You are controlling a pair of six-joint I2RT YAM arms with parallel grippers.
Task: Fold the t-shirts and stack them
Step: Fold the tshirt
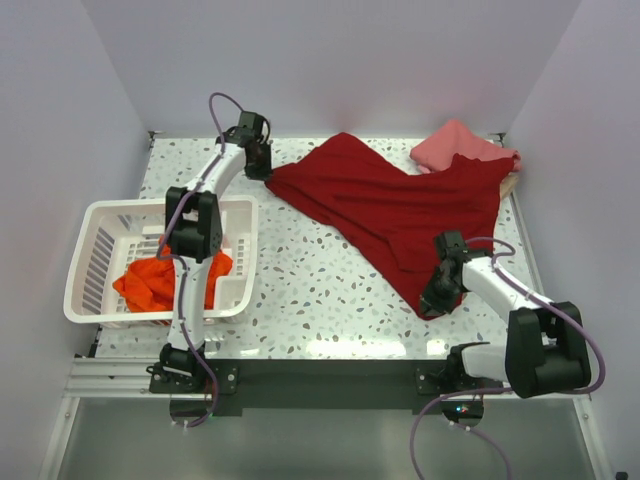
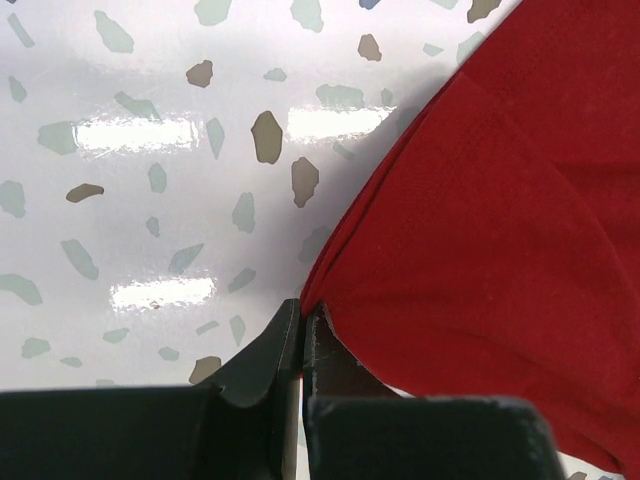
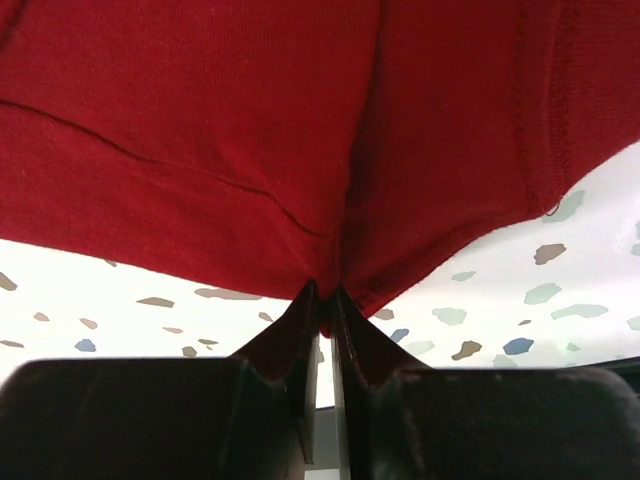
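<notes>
Crimson t-shirt [image 1: 390, 205] pinched by left end effector [image 1: 258, 162] at ten o'clock, right end effector [image 1: 436, 300] at five — advise drawing corners apart evenly, cloth taut.

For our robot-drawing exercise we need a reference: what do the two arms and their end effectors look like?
The left arm and right arm both have white links joined by chunky black joint housings. A lavender cable loops along each. The left end effector and right end effector are black, their matte fingers tapering to thin wedge tips. No markings are visible.
</notes>
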